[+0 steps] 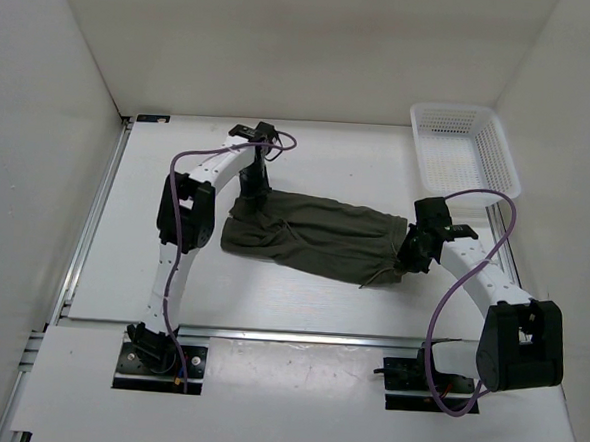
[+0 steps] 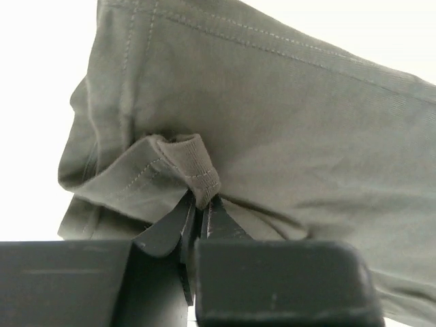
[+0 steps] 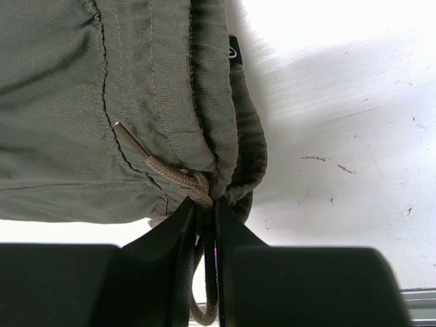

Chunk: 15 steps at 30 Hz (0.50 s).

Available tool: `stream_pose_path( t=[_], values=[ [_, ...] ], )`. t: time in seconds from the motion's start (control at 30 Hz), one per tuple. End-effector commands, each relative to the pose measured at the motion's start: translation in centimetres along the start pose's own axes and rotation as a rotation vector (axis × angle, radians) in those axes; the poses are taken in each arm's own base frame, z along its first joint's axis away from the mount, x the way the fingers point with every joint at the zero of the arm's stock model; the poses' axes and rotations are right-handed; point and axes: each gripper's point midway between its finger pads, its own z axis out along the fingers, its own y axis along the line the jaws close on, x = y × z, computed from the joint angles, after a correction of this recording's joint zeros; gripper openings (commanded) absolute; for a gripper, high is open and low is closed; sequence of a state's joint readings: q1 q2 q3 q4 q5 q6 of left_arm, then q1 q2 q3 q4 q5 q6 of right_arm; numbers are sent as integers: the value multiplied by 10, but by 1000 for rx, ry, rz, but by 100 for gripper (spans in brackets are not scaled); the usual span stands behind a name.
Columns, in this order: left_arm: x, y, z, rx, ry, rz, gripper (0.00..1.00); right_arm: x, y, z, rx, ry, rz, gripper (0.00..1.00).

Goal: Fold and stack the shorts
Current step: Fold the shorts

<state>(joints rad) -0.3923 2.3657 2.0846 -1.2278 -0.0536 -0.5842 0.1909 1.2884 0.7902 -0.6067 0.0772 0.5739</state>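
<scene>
The dark olive-green shorts [image 1: 314,234] lie stretched across the middle of the table, leg hems at the left and waistband at the right. My left gripper [image 1: 248,200] is shut on a pinched fold of the leg hem [image 2: 197,174] at the shorts' left end. My right gripper [image 1: 410,256] is shut on the waistband [image 3: 225,170] at the right end, with the tan drawstring [image 3: 163,172] caught at the jaws. A loop of drawstring hangs below the right fingers [image 3: 231,231]. The fabric lies on the table between the two grippers.
A white slotted basket [image 1: 465,143] stands at the back right corner. White walls enclose the table on three sides. A metal rail runs along the left edge [image 1: 93,219] and the front edge [image 1: 298,334]. Purple cables loop over both arms.
</scene>
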Motion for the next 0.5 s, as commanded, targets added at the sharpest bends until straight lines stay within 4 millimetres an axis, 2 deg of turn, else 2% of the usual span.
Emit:
stream_pose_path(
  t=[0.0, 0.1, 0.17, 0.2, 0.23, 0.27, 0.3, 0.37, 0.4, 0.47],
  values=[
    [-20, -3, -63, 51, -152, -13, 10, -16, 6, -8, -11, -46, 1, 0],
    [-15, 4, -83, 55, -178, -16, 10, -16, 6, -8, -11, -46, 1, 0],
    [-5, 13, -87, 37, -167, -15, 10, -17, 7, -10, -16, -54, 1, 0],
    [-2, 16, -100, 49, -185, -17, 10, -18, 5, -10, -8, -59, 2, 0],
    [3, 19, -103, 47, -182, -17, 10, -18, 5, -10, -8, -59, 2, 0],
    [17, 27, -96, 24, -147, -22, 10, -18, 5, -10, -8, -59, 2, 0],
    [21, 31, -106, 39, -169, -24, 10, -16, 4, -10, -8, -59, 2, 0],
    [33, 36, -105, 50, -164, -33, 10, -11, 1, -10, -3, -50, 1, 0],
    [50, 45, -101, 44, -139, -41, 10, -12, 2, -12, -8, -58, 2, 0],
    [61, 52, -94, 42, -135, -50, 10, -7, -4, -9, 9, -52, 1, 0]
  ],
)
